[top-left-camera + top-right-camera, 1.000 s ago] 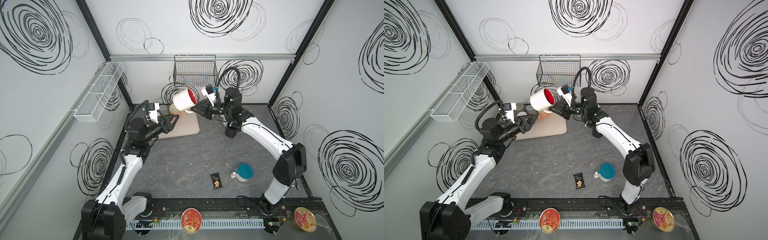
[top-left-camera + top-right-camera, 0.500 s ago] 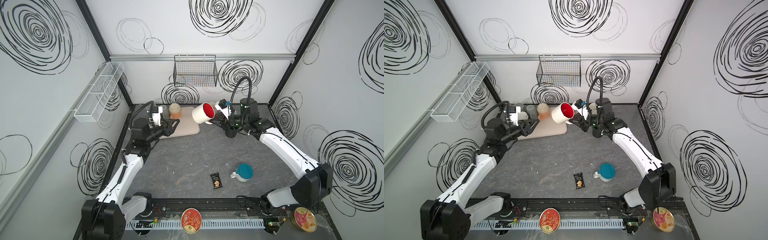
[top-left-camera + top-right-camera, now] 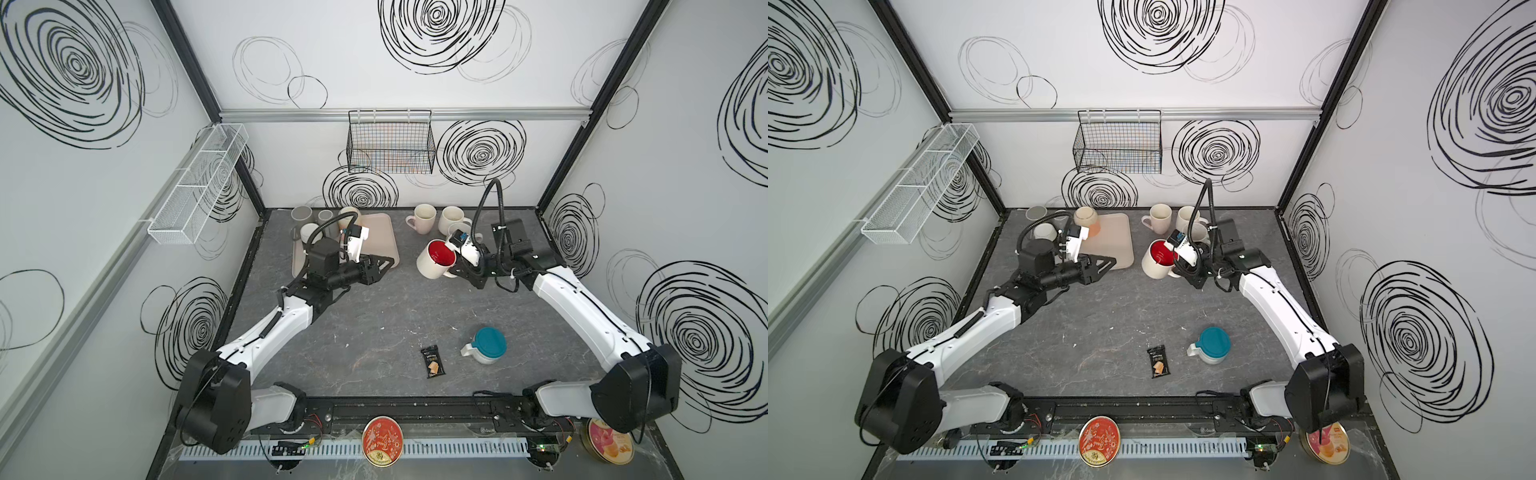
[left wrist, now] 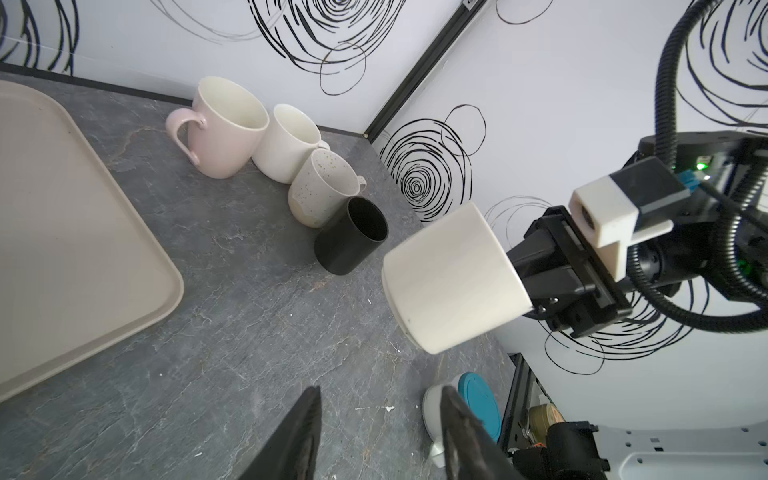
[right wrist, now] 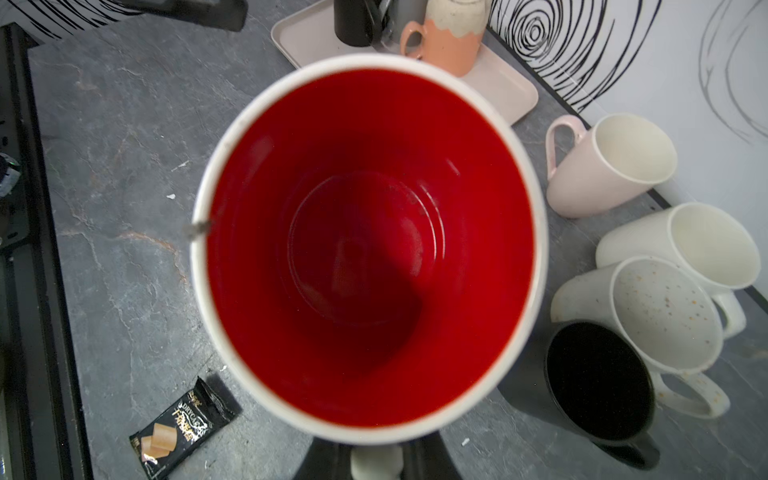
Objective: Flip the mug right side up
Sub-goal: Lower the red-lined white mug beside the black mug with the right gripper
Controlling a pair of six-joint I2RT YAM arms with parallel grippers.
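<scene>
A second ago the mug (image 3: 436,259) hangs high near the wire basket (image 3: 390,143), over the far end of the tray (image 3: 384,230). Now it sits lower and further right, clear of the tray and just in front of the cluster of mugs (image 3: 440,218) at the back of the table (image 3: 374,324). The right arm has swung outward with it, and the mouth, which faced sideways before, now faces more upward. The left gripper (image 3: 388,262) has slid to the tray's near right corner. In the left wrist view its two fingers (image 4: 305,419) stand partly apart with nothing between them. The right gripper (image 3: 455,272) is clamped on the mug at its handle side; in the right wrist view a pale piece sits between the jaws beneath the rim, and the rest of the handle is hidden. The mug is cream outside and glossy red inside (image 5: 365,245), with a small dark nick on the rim. It is off the table and tilted, the mouth leaning toward the right wrist camera and the base (image 4: 415,299) toward the left gripper. It is near the black mug (image 4: 353,237) but apart from it.
</scene>
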